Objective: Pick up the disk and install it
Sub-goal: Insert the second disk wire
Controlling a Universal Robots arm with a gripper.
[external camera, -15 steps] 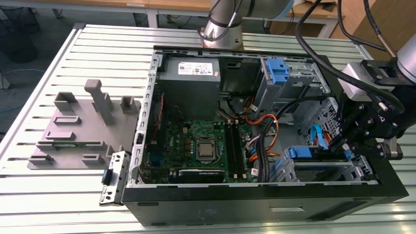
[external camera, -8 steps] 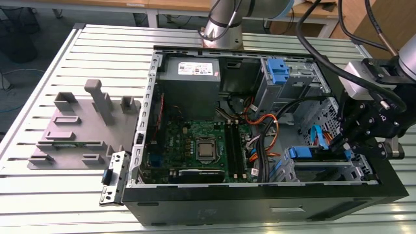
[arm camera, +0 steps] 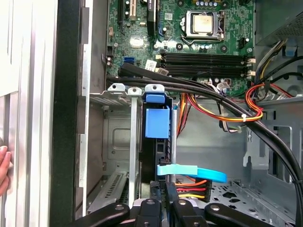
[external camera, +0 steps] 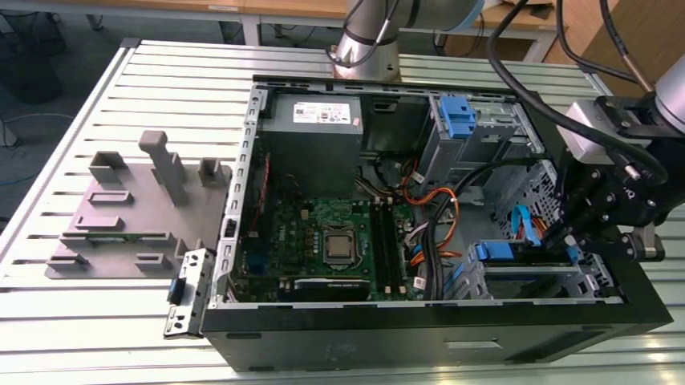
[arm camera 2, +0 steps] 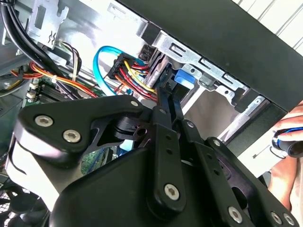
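Open computer case (external camera: 428, 337) lies on its side on a slatted metal table (external camera: 128, 321). Inside it: green motherboard (external camera: 321, 241) with processor in its socket, grey power supply (external camera: 316, 116) at the far end, black and orange/red cable bundles (external camera: 439, 216), a blue bracket (external camera: 457, 120) in the far bay.

The disk (arm camera: 157, 142) sits on edge in the drive bay (arm camera: 116, 137) beside the case's black wall; its blue rail tab (arm camera: 156, 120) faces up. A blue flat cable (arm camera: 191, 171) and red/yellow/black power wires run at its end.

Gripper (arm camera: 163, 208) is down in the bay, its fingers (arm camera 2: 165, 109) close together on the disk's end; whether they actually clamp it, cannot tell. Arm reaches in from the exterior view's right.

A grey fixture plate (external camera: 128, 216) lies on the table beside the case. A person's hand (arm camera 2: 289, 156) rests just outside the case wall.
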